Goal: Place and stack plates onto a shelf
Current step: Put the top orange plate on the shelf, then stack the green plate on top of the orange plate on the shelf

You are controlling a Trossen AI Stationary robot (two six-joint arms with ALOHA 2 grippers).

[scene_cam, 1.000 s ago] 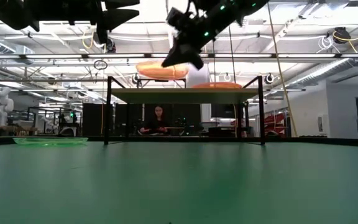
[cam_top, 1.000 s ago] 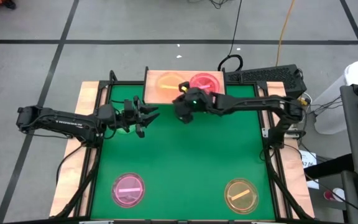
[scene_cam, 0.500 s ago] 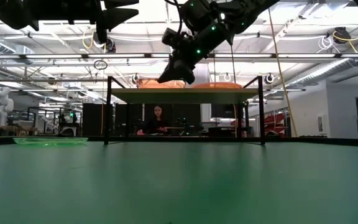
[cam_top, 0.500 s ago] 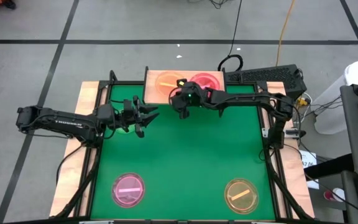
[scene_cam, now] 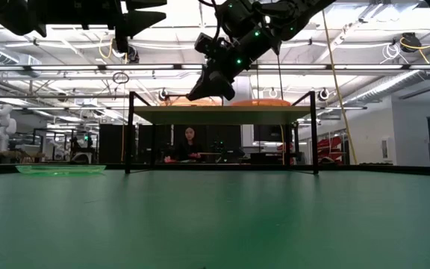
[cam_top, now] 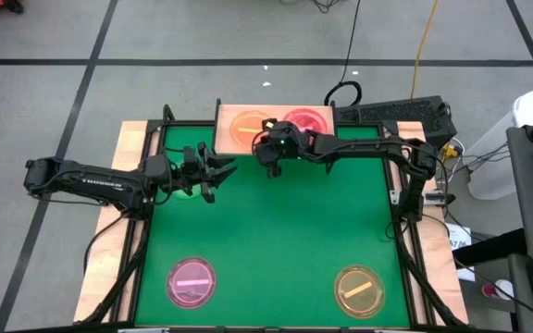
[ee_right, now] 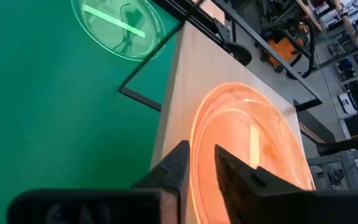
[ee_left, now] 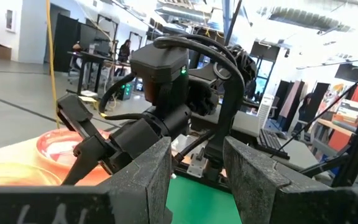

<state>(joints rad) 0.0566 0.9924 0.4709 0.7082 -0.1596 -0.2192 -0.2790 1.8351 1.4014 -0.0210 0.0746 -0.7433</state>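
Note:
An orange plate (ee_right: 253,143) lies flat on the left half of the light-wood shelf (cam_top: 225,139), beside a pink plate (cam_top: 305,122) on the right half. My right gripper (ee_right: 202,155) is at the shelf's near edge. Its fingers stand slightly apart on either side of the orange plate's near rim. My left gripper (ee_left: 197,180) hovers open and empty above the table's left-centre, pointing at the right arm. A green plate (ee_right: 118,25) rests on the mat near the shelf's left legs. A pink plate (cam_top: 192,280) and an amber plate (cam_top: 359,289) lie near the front edge. My right gripper has one finger outside and one finger (ee_right: 235,177) inside the orange plate's near rim (ee_right: 196,163). The fingers slant down from the table's right side. A small gap shows beside the rim, so I cannot tell whether they touch it. The plate lies on the shelf.
The shelf stands on thin black legs (scene_cam: 131,134) at the far edge, with open space beneath it. Wooden strips (cam_top: 128,166) border the green mat. The mat's middle (cam_top: 276,231) holds nothing. A person sits in the room behind the shelf.
My right gripper has moved toward the table's left and down, bringing the orange plate along. The plate was tilted above the shelf a second ago. It now lies flat on the shelf's left half.

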